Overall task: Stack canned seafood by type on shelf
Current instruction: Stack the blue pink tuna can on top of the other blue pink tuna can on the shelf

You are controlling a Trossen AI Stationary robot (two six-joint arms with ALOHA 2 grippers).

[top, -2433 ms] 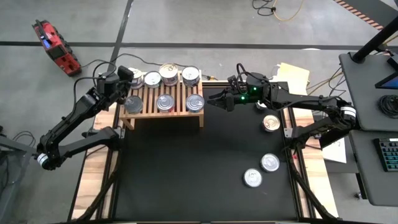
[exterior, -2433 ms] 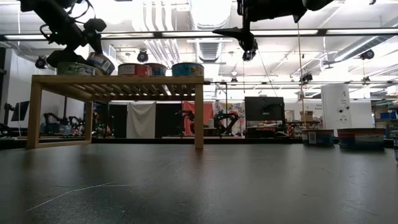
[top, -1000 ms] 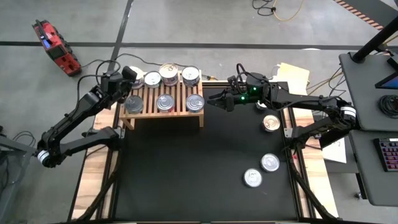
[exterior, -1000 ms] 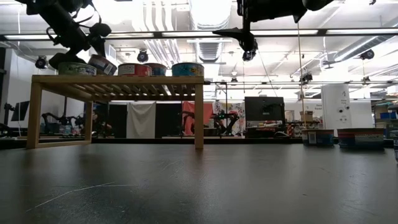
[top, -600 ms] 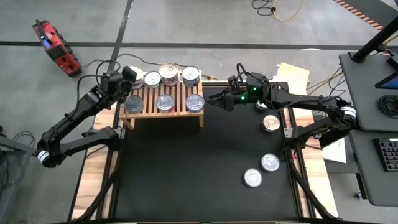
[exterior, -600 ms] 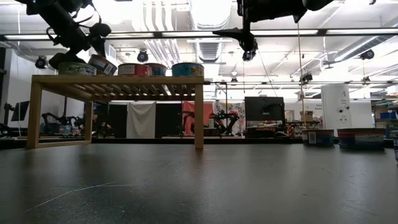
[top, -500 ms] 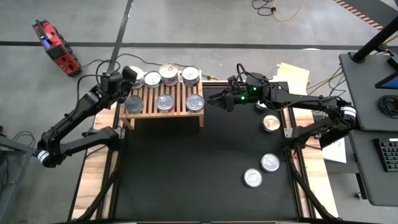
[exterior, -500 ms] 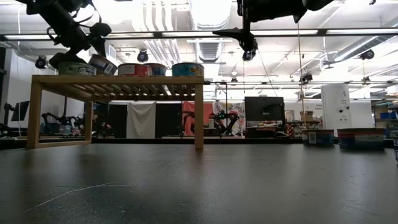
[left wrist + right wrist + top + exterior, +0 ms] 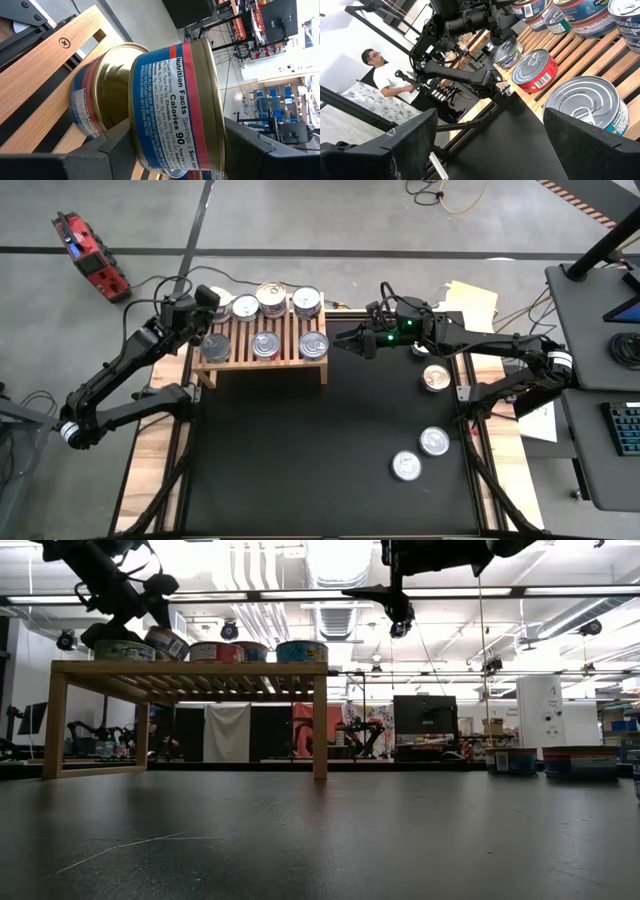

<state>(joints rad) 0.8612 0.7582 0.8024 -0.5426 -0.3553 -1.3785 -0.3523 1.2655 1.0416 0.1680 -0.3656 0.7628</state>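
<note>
The shelf [image 9: 285,360] is a low slatted wood rack at the table's far left, with several tins of canned seafood [image 9: 265,345] standing on it. At the shelf's left end my left gripper [image 9: 212,316] is shut on a blue-and-red labelled tin [image 9: 175,100]. That tin tilts [image 9: 165,642] just over a like tin [image 9: 95,100] standing on the slats; whether the two touch I cannot tell. My right gripper [image 9: 362,343] stands open and level off the shelf's right end, with nothing between its fingers [image 9: 415,137]. My left gripper pinches the tin by its two flat ends, one finger [image 9: 117,147] under the bottom end [image 9: 135,150] and the other over the top end's rim [image 9: 220,125]. The fingers come from the table's left, slanting down. The tin sits tilted in the hold.
Four loose tins lie on the black mat at the right [image 9: 435,377], [image 9: 434,441], [image 9: 407,466]. The mat in front of the shelf [image 9: 300,450] is bare. A person [image 9: 380,70] stands beyond the table's left side, and a red tool [image 9: 90,255] lies on the floor.
</note>
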